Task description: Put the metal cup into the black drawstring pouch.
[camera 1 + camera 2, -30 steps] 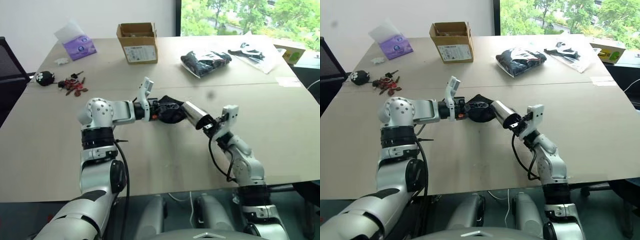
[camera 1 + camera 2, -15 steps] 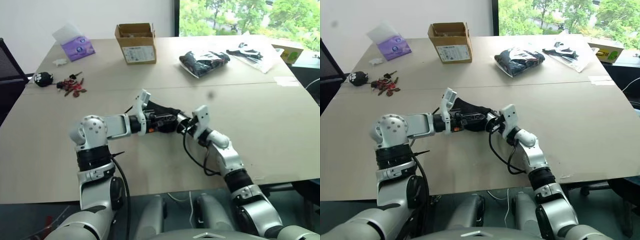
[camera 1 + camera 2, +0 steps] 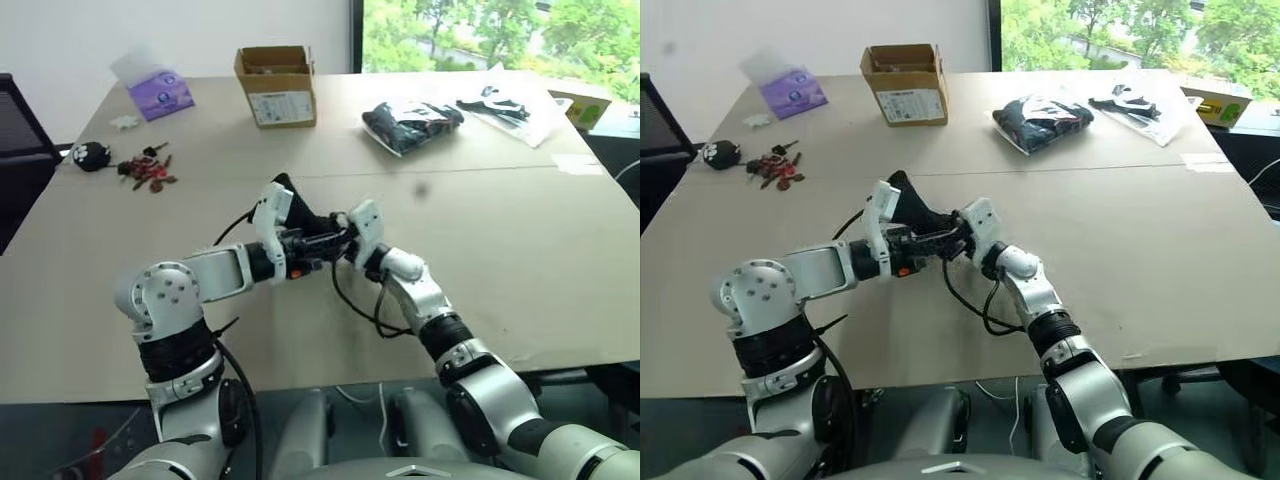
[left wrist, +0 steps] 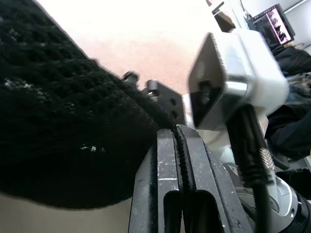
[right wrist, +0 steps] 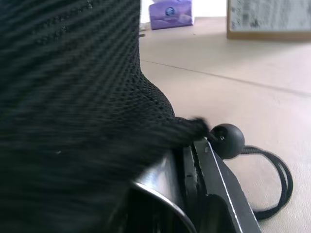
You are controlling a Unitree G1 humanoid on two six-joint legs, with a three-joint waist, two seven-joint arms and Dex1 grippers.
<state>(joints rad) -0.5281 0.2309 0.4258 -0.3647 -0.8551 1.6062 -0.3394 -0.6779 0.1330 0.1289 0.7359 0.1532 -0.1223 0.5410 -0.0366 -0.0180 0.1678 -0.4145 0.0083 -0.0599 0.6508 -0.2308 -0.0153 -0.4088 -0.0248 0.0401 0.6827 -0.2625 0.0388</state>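
Wide beige wooden table point(image 3: 560, 250); above it, soft black mesh drawstring pouch point(image 3: 300, 218), its rim clenched by left gripper point(image 4: 177, 141). Right gripper point(image 5: 192, 160) grasps the shiny steel tumbler-shaped metal cup point(image 5: 155, 187), largely inside the mouth. Push deeper before releasing, keeping the rim taut.

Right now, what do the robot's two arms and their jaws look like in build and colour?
Both arms are glossy silver-grey shells with black ribbed bands at the joints. Loose black cables loop beside each forearm. The left gripper and right gripper each carry a white angular camera block, with black metal jaws. An orange spot marks the left wrist.
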